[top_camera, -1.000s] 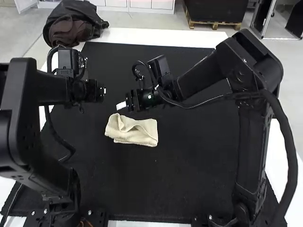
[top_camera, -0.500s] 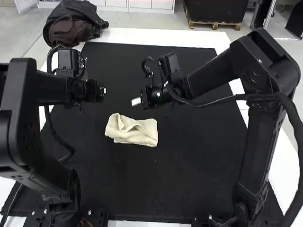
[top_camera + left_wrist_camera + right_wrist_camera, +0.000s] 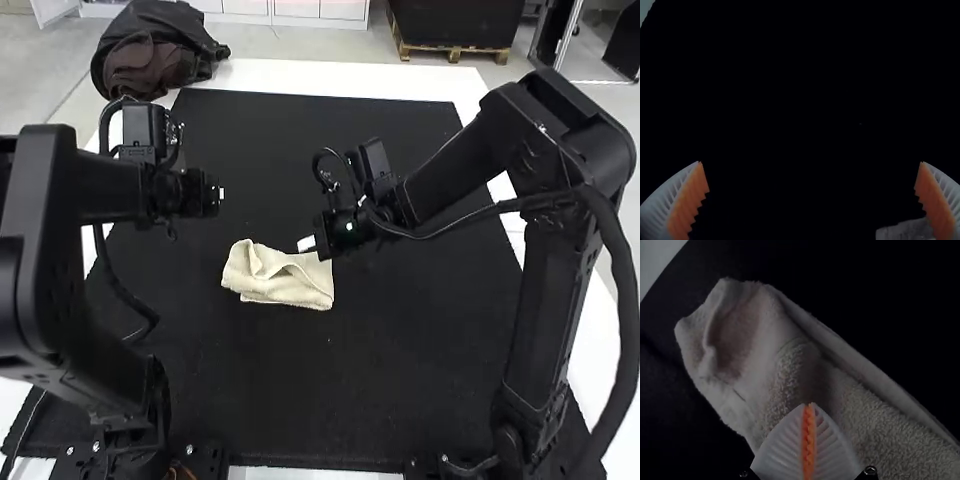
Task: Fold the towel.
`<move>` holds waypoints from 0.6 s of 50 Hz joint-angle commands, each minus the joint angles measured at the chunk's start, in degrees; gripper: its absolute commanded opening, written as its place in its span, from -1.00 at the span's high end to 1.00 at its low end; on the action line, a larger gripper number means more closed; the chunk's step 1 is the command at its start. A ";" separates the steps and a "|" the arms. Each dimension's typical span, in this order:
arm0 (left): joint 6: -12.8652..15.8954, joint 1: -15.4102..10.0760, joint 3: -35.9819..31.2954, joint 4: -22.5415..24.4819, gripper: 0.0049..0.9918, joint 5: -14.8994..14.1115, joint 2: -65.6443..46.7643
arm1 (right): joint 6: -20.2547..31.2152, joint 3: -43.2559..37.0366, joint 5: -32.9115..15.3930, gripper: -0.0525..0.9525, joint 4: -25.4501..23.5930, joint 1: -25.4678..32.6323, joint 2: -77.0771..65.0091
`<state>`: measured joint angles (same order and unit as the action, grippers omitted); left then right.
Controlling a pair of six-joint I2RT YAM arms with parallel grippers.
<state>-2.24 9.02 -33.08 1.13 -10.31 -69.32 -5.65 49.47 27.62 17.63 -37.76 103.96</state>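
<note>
Towel (image 3: 285, 284) folded, rumpled; right claw (image 3: 306, 243) closed, empty, over it; left claw (image 3: 221, 193) wide open, empty.

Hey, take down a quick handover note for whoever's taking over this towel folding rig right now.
Left gripper: open and empty, beyond the towel and off to its left in the high view.
Right gripper: shut, over the towel's far right part in the high view; no cloth shows between its pads.
Towel: on the black mat, a little left of the middle.
Done: it lies folded into a small, rough bundle.
Left: the end toward the left arm is rumpled, with a raised crease, and the layers look uneven along an edge. It probably wants flattening and squaring up.
</note>
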 commanded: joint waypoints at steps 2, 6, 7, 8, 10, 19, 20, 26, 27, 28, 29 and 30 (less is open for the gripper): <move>-0.31 0.74 0.30 0.19 -0.95 0.29 1.91 | 2.05 -0.96 -0.72 0.93 0.30 -0.04 1.59; -0.31 0.74 0.30 -0.07 -0.95 0.29 1.91 | 2.49 -1.13 -0.81 0.93 0.13 -0.21 2.03; -0.31 0.74 0.39 -0.07 -0.95 0.29 1.91 | 2.49 -1.22 -0.81 0.93 0.13 -0.30 2.12; -0.31 0.74 0.39 -0.07 -0.95 0.29 2.00 | 2.49 -1.22 -0.81 0.93 0.21 -0.39 2.30; -0.31 0.74 0.39 -0.07 -0.95 0.29 2.00 | 2.49 -1.40 -0.81 0.93 0.21 -0.65 2.39; -0.31 0.74 0.47 -0.16 -0.95 0.20 1.91 | 2.22 -1.13 -0.63 0.93 0.21 -2.50 2.47; -0.31 0.74 0.47 -0.16 -0.95 0.20 2.00 | 2.13 -1.05 -0.63 0.93 0.21 -2.67 2.47; -0.31 0.74 0.47 -0.07 -0.95 0.11 1.91 | 1.96 -0.61 -0.55 0.93 0.21 -4.17 2.47; -0.31 0.74 0.47 -0.16 -0.95 0.11 2.00 | 1.96 -0.52 -0.55 0.93 0.21 -4.43 2.47; -0.31 0.74 0.47 -0.16 -0.95 0.11 2.00 | 1.87 -0.52 -0.46 0.93 0.21 -4.69 2.47; -0.31 0.74 0.47 -0.16 -0.95 0.11 2.00 | 1.87 -0.43 -0.46 0.93 0.21 -4.96 2.47; -0.31 0.74 0.47 -0.16 -0.95 0.11 1.91 | 1.78 -0.43 -0.46 0.93 0.30 -5.22 2.47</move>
<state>-2.24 9.02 -33.08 0.69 -10.31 -68.29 -4.01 48.03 27.00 17.52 -41.34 106.45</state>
